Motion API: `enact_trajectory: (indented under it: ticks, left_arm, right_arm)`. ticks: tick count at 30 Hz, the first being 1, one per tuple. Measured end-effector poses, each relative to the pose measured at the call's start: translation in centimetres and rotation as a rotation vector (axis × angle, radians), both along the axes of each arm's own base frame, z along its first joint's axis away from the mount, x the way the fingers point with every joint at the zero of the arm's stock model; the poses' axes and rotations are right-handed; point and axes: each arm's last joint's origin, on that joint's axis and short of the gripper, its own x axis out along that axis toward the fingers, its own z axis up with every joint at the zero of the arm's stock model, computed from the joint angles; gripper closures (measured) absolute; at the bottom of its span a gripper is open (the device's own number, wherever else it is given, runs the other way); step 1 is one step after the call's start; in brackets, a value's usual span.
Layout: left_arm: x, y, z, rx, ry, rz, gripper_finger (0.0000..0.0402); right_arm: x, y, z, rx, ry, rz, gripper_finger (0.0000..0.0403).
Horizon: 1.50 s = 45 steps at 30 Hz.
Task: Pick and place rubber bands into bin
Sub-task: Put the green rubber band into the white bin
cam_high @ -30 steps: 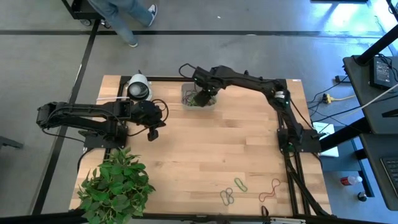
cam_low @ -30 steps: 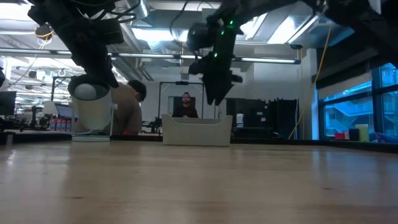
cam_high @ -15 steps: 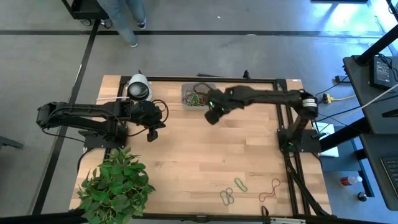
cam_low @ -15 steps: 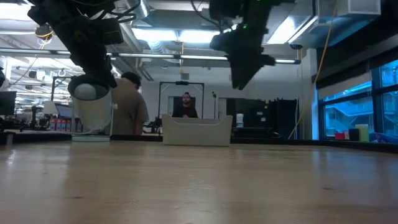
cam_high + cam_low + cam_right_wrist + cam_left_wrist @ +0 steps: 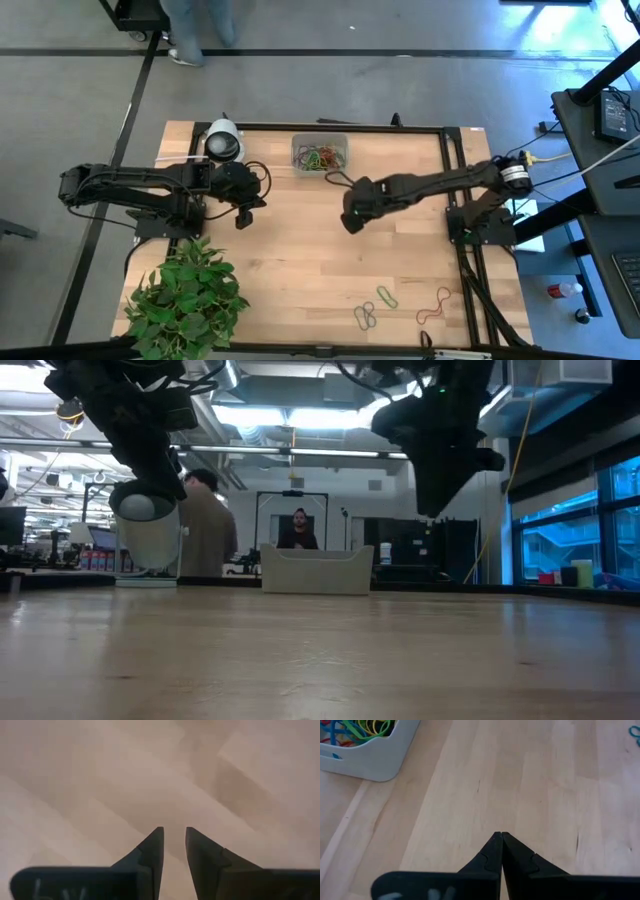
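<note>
Bin [image 5: 321, 156] of rubber bands [image 5: 322, 157] sits upright at table's [image 5: 300, 260] far edge.

**Four cams, one table: how they're set up**

The high view sits straight above and looks down on the whole wooden table [image 5: 300, 260], plus some floor around it. The low view is parked at tabletop height, looking level across the boards into the room behind. The bin [image 5: 320, 156] shows in both, at the far edge [image 5: 317, 570], so does the white cylinder. Each wrist cam rides close above the wood, peering past its own dark fingers. The left wrist view also catches a corner of the bin [image 5: 365, 755]; the right wrist view sees only wood grain, very near.
</note>
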Motion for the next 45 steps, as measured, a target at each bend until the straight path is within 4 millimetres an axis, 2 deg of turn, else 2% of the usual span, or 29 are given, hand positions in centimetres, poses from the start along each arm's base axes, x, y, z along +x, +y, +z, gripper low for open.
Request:
enact_trajectory:
  ticks: [7, 15, 24, 29, 37, 45]
  left_arm:
    - [0.0, 0.0, 0.0, -0.006, -0.001, 0.006, 0.04]
    - [0.0, 0.0, 0.0, -0.005, -0.002, 0.007, 0.04]
    - [0.1, 0.0, 0.1, -0.004, -0.01, 0.007, 0.04]
    - [0.1, 0.0, 0.1, -0.004, -0.01, 0.006, 0.04]
    - [0.1, 0.0, 0.1, -0.004, -0.009, 0.006, 0.04]
    - [0.1, 0.0, 0.1, 0.007, -0.009, -0.007, 0.04]
  right_arm:
    - [-0.3, 2.2, -0.4, -0.019, -0.006, 0.005, 0.0319]
    - [-0.6, 3.7, -0.3, -0.021, -0.02, 0.007, 0.0319]
    - [-0.4, 3.8, -0.3, -0.014, -0.041, -0.001, 0.0319]
    - [-0.5, 4.7, -0.3, -0.009, -0.05, 0.015, 0.0319]
    - [-1.3, 7.7, -0.3, 0.024, -0.071, 0.009, 0.0319]
    - [-2.9, 11.4, -0.4, 0.113, -0.078, -0.119, 0.0319]
